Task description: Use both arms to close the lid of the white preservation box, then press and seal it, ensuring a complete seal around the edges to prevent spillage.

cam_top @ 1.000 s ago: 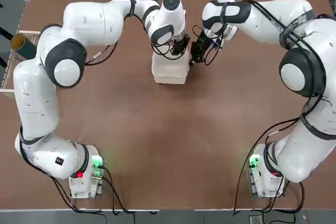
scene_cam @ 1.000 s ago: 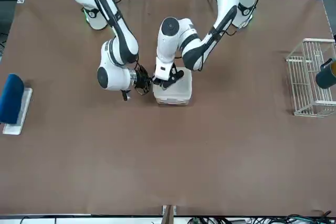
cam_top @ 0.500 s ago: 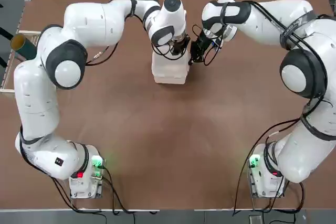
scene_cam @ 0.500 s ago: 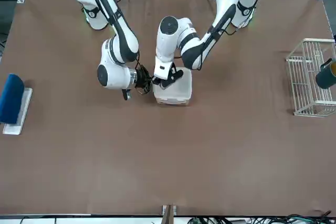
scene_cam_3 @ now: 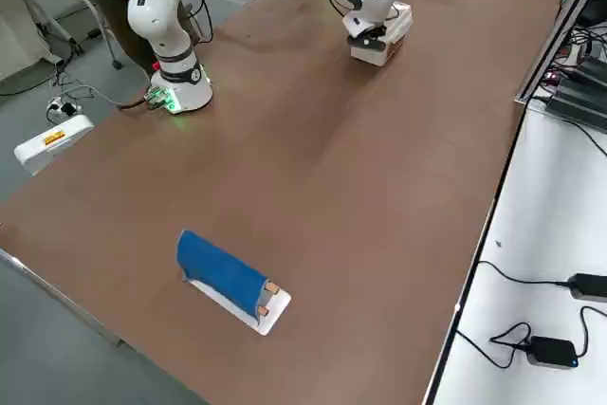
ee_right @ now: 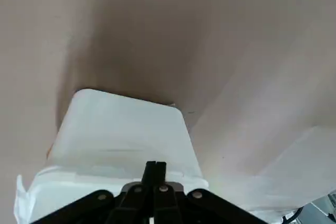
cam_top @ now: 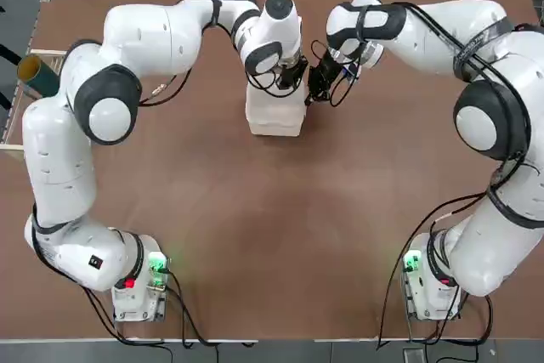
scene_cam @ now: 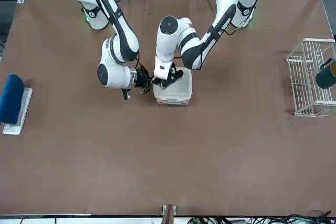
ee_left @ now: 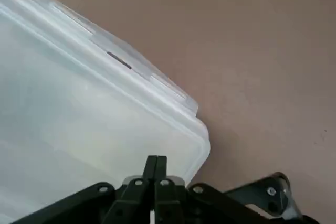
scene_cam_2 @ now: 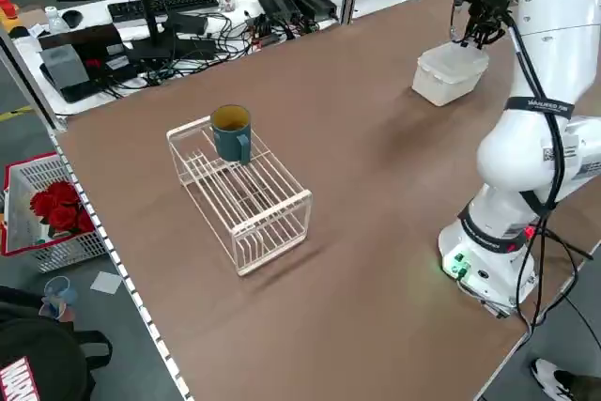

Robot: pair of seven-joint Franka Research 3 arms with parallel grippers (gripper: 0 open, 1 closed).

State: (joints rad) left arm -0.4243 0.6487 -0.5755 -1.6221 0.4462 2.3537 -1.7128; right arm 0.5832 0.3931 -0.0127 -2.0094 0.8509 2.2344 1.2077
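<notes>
Both claws (ee_left: 156,157) (ee_right: 156,163) were shut, holding nothing; pushing off-centre (oops) could tip the box (scene_cam: 173,94).

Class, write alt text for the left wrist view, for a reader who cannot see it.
The left tool, its two black fingers closed together, is at one corner of the lid of a translucent white box, nothing gripped between them. A clip flap runs along one edge of the lid, over a plain brown table.
</notes>
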